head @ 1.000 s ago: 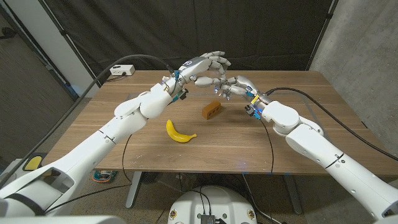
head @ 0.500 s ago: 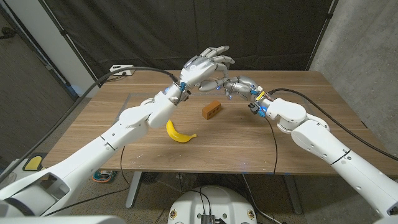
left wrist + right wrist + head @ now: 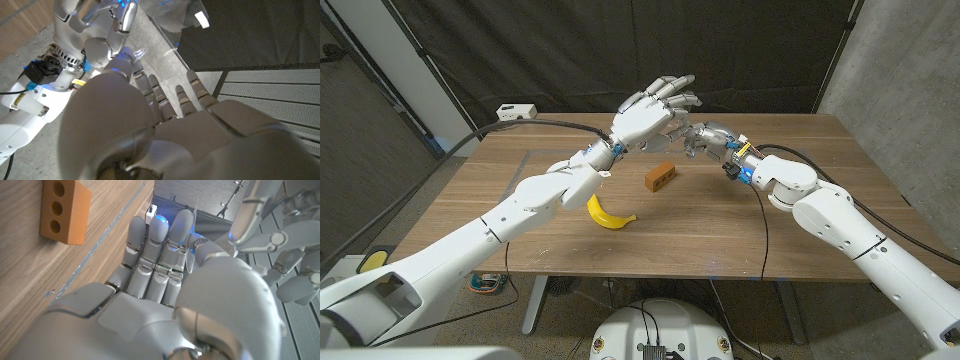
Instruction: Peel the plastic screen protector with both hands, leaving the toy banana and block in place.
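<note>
Left hand raised above the far half of the wooden table, glossy grey-white fingers fanned out toward the right hand, fingertips nearly meeting it. Whether pinching the film: cannot tell. Right hand curled, fingers pressed together on an edge of the screen protector, a thin, clear, glossy sheet with a small white tab, held up between both hands, above and just behind the block. Block: small orange-brown brick shape with round holes in one long side, resting on the matte wood grain. Toy banana, smooth, yellow and curved, nearer the robot than the block, lying apart from it.
</note>
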